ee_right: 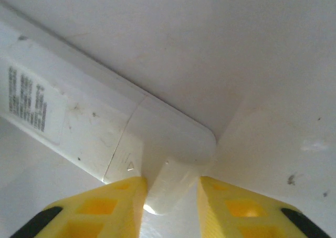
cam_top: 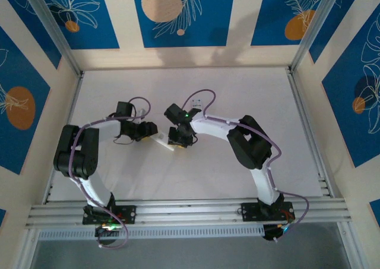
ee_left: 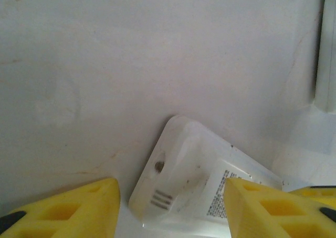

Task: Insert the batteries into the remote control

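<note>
A plain white desk (cam_top: 178, 183) spreads beneath me, faintly scuffed and speckled. Cream walls with blue panels (cam_top: 178, 13), each showing white leaf outlines and orange discs, close it in on three sides. Silver rails (cam_top: 190, 208) run along its near edge.

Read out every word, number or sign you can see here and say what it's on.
Printed label on the remote control's back: rows of small print, too blurred to read in either wrist view.
Small triangle beside the seam on the remote control: an arrow sign, no words.
No brand or number can be read anywhere.
</note>
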Motion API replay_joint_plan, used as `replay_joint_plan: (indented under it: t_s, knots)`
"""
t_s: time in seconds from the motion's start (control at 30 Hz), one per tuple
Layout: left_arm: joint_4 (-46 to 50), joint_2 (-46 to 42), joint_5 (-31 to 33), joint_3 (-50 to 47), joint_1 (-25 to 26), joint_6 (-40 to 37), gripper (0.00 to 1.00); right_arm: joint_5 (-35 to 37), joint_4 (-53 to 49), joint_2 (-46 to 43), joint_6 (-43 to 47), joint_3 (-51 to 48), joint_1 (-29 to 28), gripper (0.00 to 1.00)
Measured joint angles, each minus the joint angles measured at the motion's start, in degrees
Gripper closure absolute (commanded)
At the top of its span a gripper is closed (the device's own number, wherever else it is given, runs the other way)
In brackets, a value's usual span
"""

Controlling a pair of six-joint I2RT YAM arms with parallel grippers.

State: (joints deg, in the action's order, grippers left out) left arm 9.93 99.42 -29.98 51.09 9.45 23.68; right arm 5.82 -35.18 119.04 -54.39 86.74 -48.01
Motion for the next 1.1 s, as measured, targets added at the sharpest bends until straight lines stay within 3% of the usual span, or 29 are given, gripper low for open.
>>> replay_joint_plan:
  t_s: [0.1,0.33,0.47,0.7,0.87,1.1]
  knots:
    - [0.02,-1.18,0.17,-0.48,0.22,0.55,0.35,1.75,1.22,-3.54,4.37,-2.75,-0.76,0.55]
    - [0.98,-11.19,6.14,-2.29,0.17,3.74,0.18,5.97,2.32,-14.1,20.46,-3.43,-1.05,0.15]
    - [2.89,-21.73,12.07,-4.92,-0.2,7.3,0.07,6.88,1.09,-9.68,30.69,2.47,-1.05,0.14]
    - [6.82,-40.76,22.32,-11.08,-0.57,15.67,0.04,8.9,-4.22,5.66,44.94,15.76,-2.16,0.11]
    - [9.22,-44.7,24.13,-13.29,-0.59,20.04,0.04,9.7,-7.82,14.03,49.86,23.61,-3.65,0.12]
    - [11.06,-44.83,22.88,-14.12,-0.61,23.45,0.1,10.08,-9.88,16.24,53.0,25.18,-4.59,0.25]
